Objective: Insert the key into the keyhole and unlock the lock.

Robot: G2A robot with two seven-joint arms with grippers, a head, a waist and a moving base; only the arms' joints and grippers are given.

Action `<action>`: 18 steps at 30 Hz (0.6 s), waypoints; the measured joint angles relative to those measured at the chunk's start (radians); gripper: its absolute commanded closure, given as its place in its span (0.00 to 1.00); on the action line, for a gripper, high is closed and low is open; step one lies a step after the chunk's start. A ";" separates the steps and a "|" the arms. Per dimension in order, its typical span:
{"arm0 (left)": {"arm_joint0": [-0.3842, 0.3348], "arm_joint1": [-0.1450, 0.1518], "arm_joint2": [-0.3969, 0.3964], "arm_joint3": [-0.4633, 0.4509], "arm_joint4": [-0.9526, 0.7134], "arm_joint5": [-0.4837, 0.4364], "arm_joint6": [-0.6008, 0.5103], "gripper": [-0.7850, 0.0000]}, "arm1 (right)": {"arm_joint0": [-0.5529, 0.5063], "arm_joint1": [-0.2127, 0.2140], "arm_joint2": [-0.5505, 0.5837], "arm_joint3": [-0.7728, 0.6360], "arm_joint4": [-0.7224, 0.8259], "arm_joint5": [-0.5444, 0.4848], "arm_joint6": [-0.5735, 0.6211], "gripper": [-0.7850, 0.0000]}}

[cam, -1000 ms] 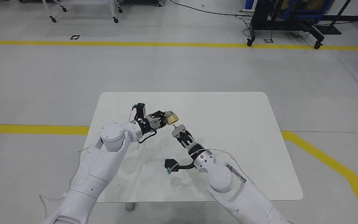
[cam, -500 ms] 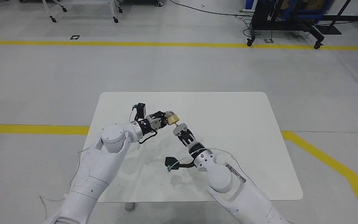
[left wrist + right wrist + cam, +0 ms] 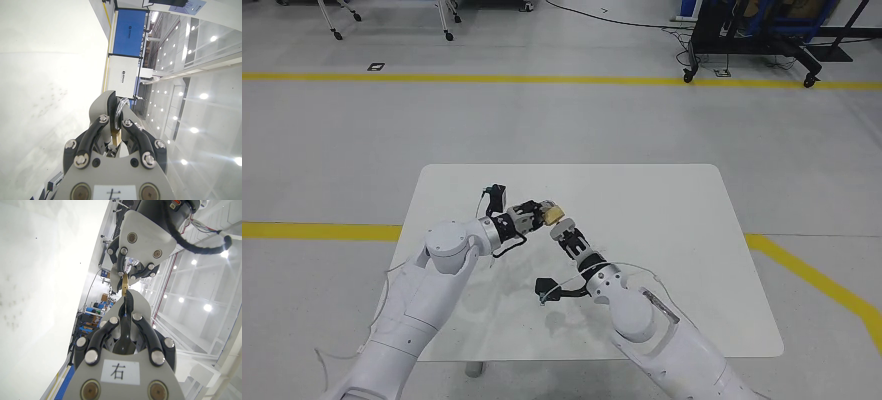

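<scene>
Right gripper (image 3: pixel 559 228) edged its slim key (image 3: pixel 125 330) toward brass lock (image 3: pixel 554 214).

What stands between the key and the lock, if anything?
Nothing visible does. The key in the right gripper meets the brass lock held by the left gripper. Whether its tip is inside the keyhole, I cannot tell.

The arms are glossy white, rounded shells: left arm (image 3: pixel 437 262), right arm (image 3: pixel 642 322). The pale grey left pincer (image 3: pixel 118 108) has black linkage bars, silver round-head screws, two brass-coloured screws and a white label bearing a black character. The right pincer (image 3: pixel 126 299) matches it. A black braided cable (image 3: pixel 198 248) runs from the left wrist.
</scene>
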 measured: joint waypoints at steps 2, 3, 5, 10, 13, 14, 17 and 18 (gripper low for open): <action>0.000 0.000 0.000 0.000 0.004 -0.001 -0.003 1.00 | 0.004 -0.001 -0.001 0.005 0.000 -0.010 0.002 1.00; 0.001 0.000 0.000 -0.001 0.005 0.000 -0.003 1.00 | 0.006 -0.002 -0.001 0.006 0.000 -0.013 0.003 1.00; 0.000 0.000 0.004 -0.002 0.011 0.002 -0.003 1.00 | 0.012 -0.004 -0.004 0.009 0.000 -0.018 0.008 1.00; -0.004 -0.002 0.018 -0.004 0.028 0.006 -0.002 1.00 | 0.016 -0.008 0.000 0.012 0.003 -0.025 0.014 0.85; -0.005 -0.003 0.015 0.001 0.021 0.004 -0.003 1.00 | 0.013 -0.009 0.008 0.007 0.005 -0.033 0.019 0.00; -0.005 -0.003 0.012 0.003 0.016 0.004 -0.001 1.00 | 0.011 -0.009 0.011 0.004 0.005 -0.035 0.016 0.00; -0.005 -0.004 0.004 0.007 0.000 0.007 0.005 1.00 | 0.001 -0.008 0.022 -0.011 0.009 -0.031 0.005 0.00; -0.004 -0.004 0.002 0.007 -0.005 0.007 0.007 1.00 | -0.001 -0.008 0.023 -0.013 0.009 -0.030 0.004 0.00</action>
